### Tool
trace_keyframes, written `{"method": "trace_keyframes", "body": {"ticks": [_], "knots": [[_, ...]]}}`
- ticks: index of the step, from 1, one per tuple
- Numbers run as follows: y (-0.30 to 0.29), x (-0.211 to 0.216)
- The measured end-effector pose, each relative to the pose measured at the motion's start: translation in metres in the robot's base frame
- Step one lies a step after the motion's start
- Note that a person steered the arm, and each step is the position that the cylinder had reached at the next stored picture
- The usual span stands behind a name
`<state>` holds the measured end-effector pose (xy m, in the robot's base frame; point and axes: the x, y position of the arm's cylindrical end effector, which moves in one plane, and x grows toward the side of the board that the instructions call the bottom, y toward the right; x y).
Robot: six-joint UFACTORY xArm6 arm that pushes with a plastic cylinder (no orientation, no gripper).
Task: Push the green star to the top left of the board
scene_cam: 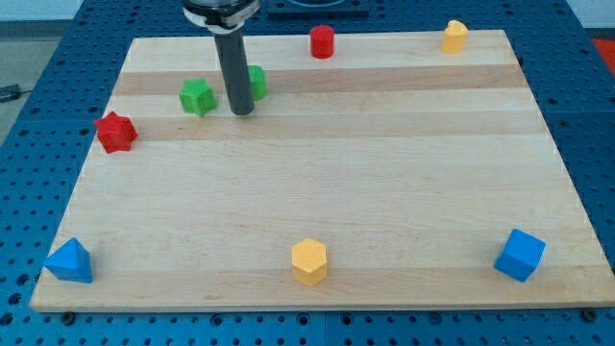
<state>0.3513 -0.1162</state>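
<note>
My tip [241, 112] is a plain dark rod with no tool on it to spread or pinch, and it sits on the wooden surface [384, 192] just to the view's right of the green star [197, 97], not touching it. Another green block [257, 82] peeks out from behind the rod. I think I should slide to the star's lower right side, then push slowly up and left, well away from the red star [116, 132].
</note>
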Motion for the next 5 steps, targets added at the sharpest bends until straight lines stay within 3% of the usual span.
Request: {"method": "trace_keyframes", "body": {"ticks": [4,5], "knots": [[-0.075,-0.007],[-0.068,-0.026]]}}
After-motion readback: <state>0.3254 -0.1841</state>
